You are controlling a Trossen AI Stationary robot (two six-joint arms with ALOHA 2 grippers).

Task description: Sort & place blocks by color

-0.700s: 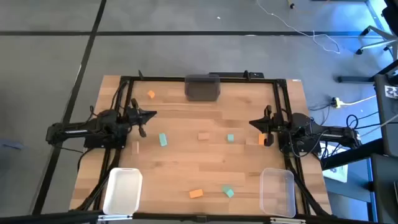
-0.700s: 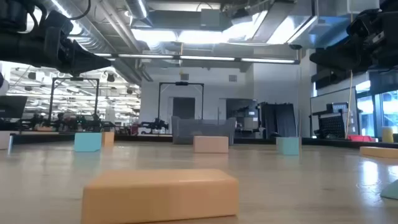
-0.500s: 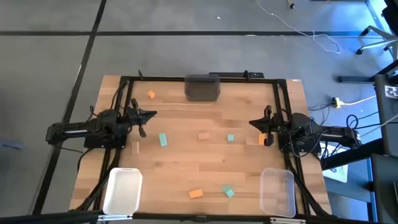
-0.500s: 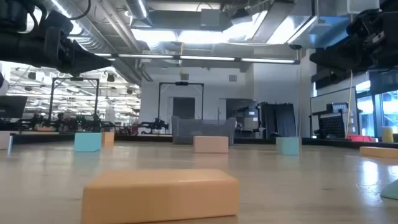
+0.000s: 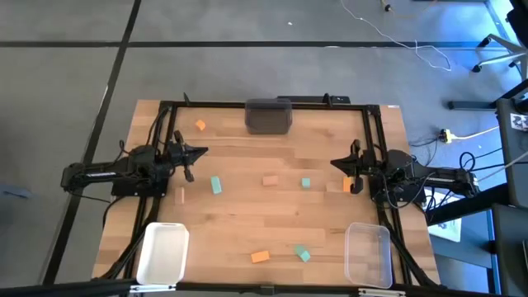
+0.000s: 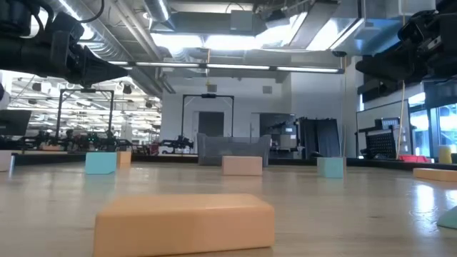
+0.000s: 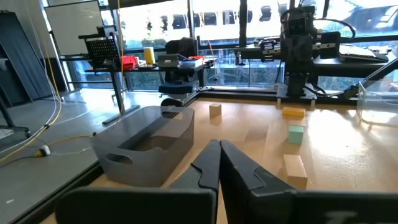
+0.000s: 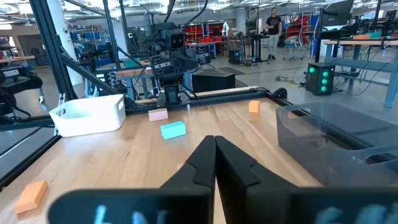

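Small blocks lie flat and scattered on the wooden table: orange blocks (image 5: 200, 125) (image 5: 260, 256) (image 5: 347, 185), teal blocks (image 5: 216, 185) (image 5: 306, 183) (image 5: 303, 253), and pale tan blocks (image 5: 270, 180) (image 5: 181, 195). My left gripper (image 5: 203, 151) hovers at the table's left side, shut and holding nothing, pointing toward the table's middle. My right gripper (image 5: 333, 162) hovers at the right side, also shut and holding nothing, beside the orange block there. In the wrist views both pairs of fingers (image 7: 219, 144) (image 8: 214, 140) meet at their tips.
A dark grey bin (image 5: 269, 116) stands at the far edge's middle, a white bin (image 5: 162, 252) at the near left corner, and a clear bin (image 5: 368, 253) at the near right corner. A black frame (image 5: 247, 104) runs around the table top.
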